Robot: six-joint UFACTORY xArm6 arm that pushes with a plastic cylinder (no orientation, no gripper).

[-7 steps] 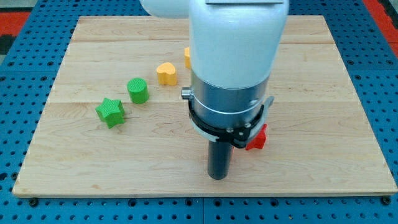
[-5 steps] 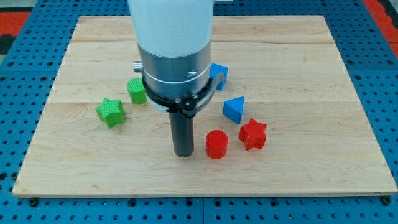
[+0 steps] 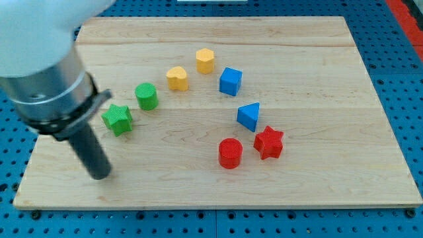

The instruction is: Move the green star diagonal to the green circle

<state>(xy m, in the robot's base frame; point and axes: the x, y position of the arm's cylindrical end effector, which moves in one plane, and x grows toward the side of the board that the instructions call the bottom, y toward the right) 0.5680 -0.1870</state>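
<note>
Tip [image 3: 100,176] below-left of green star [image 3: 117,119]

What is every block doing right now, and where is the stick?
tip: on board, below-left of green star, apart
green star: flat, close beside green circle
green circle: upright
yellow blocks: untouched
blue blocks: untouched
red blocks: side by side

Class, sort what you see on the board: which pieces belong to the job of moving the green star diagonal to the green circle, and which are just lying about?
Part of the job:
green star
green circle
my tip, below and slightly left of the star, apart from it

Just lying about:
yellow heart
yellow hexagon
blue cube
blue triangle
red star
red cylinder
</note>
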